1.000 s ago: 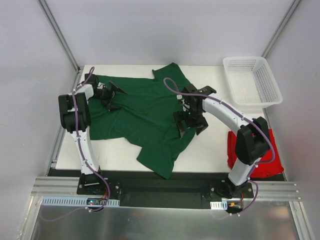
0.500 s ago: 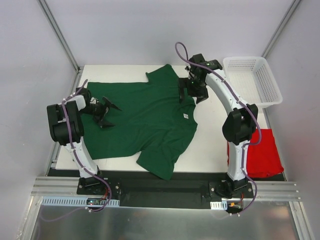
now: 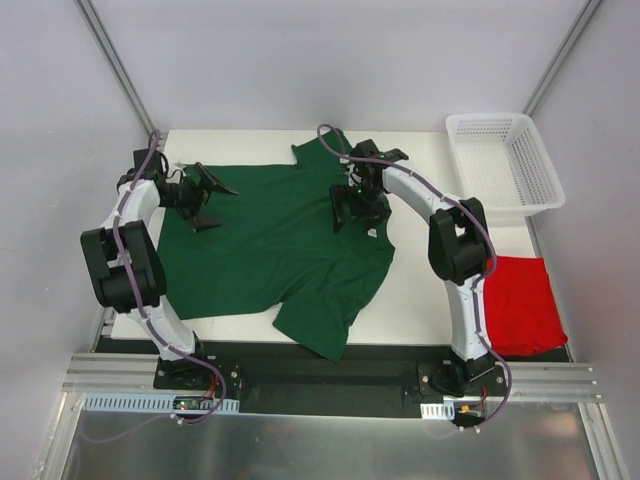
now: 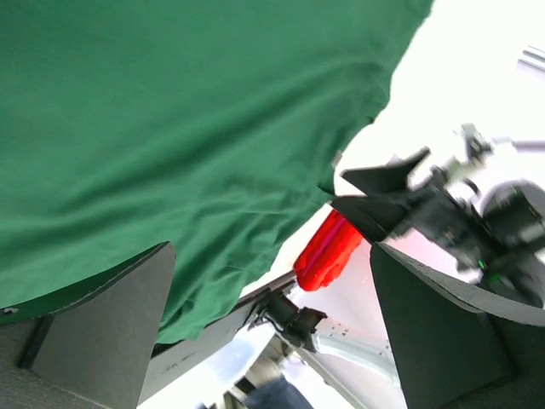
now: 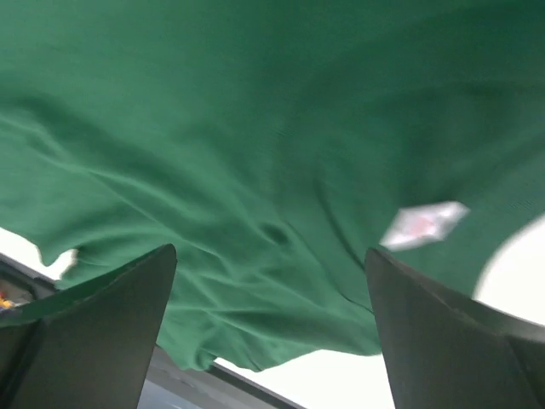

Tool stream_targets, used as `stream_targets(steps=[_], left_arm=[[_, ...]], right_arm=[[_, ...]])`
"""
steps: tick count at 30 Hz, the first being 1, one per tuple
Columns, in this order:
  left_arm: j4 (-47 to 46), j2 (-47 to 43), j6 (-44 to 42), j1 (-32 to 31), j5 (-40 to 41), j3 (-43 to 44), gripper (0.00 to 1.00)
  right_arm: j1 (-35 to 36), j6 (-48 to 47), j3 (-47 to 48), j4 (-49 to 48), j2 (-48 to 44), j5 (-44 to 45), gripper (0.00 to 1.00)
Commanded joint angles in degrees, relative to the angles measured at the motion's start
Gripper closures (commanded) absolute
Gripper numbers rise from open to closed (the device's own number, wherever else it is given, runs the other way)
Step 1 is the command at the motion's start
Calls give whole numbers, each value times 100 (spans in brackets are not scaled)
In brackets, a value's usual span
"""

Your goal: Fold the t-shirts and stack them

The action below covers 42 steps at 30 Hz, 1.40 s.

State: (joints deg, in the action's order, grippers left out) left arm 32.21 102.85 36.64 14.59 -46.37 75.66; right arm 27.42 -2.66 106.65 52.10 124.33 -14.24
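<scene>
A dark green t-shirt (image 3: 280, 235) lies spread out on the white table (image 3: 420, 290), one sleeve hanging toward the near edge. My left gripper (image 3: 211, 200) hovers open over the shirt's left side, with nothing between its fingers (image 4: 102, 332). My right gripper (image 3: 357, 209) hangs open over the shirt's right side near the white neck label (image 3: 371, 233). In the right wrist view the green shirt (image 5: 255, 145) and its label (image 5: 423, 223) fill the frame behind empty fingers (image 5: 451, 341). A folded red t-shirt (image 3: 520, 305) lies at the right.
A white plastic basket (image 3: 505, 160) stands at the far right corner. The left wrist view shows the green shirt (image 4: 170, 128), the red shirt (image 4: 328, 251) and the right arm's gripper (image 4: 434, 213) across the table. Grey walls close in on the left and right.
The shirt went from bunched to spread flat. The right gripper swung out to the far collar edge, then back over the shirt. The left gripper moved toward the far edge.
</scene>
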Motion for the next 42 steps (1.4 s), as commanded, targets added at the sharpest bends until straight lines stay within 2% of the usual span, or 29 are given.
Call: stream_targets(steps=[1, 6, 11, 20, 25, 31, 33, 38, 41, 42], left_arm=[[137, -993, 10, -53, -355, -243, 1], [119, -2022, -34, -53, -382, -929, 1], [75, -2760, -52, -61, -381, -1852, 1], [-21, -3499, 106, -70, -399, -2863, 1], [-135, -3737, 194, -79, -390, -3249, 1], [-223, -3913, 247, -61, -417, -3522, 1], [-259, -3948, 273, -70, -434, -3567, 1], [-364, -3948, 334, -61, -399, -3620, 1], [-443, -3834, 352, -61, -390, -3506, 1], [-487, -3781, 361, -61, -399, -3470, 1]], right_arm=[[62, -7, 400, -481, 179, -781, 4], [53, 46, 1085, -104, 915, -1501, 4], [1, 168, 1822, 545, 1549, -1749, 4], [-701, 819, 1569, 582, 1717, -1609, 4], [-1133, 951, 2112, 626, 1796, -1406, 4], [-1564, 1092, 2694, 504, 2077, -1582, 4], [-1617, 1162, 2616, 214, 1981, -1678, 4], [-1530, 1513, 1807, -788, 816, -2275, 4], [-1311, 1584, 1456, -727, -36, -2644, 4], [-1222, 1567, 1020, -727, -293, -2750, 4]])
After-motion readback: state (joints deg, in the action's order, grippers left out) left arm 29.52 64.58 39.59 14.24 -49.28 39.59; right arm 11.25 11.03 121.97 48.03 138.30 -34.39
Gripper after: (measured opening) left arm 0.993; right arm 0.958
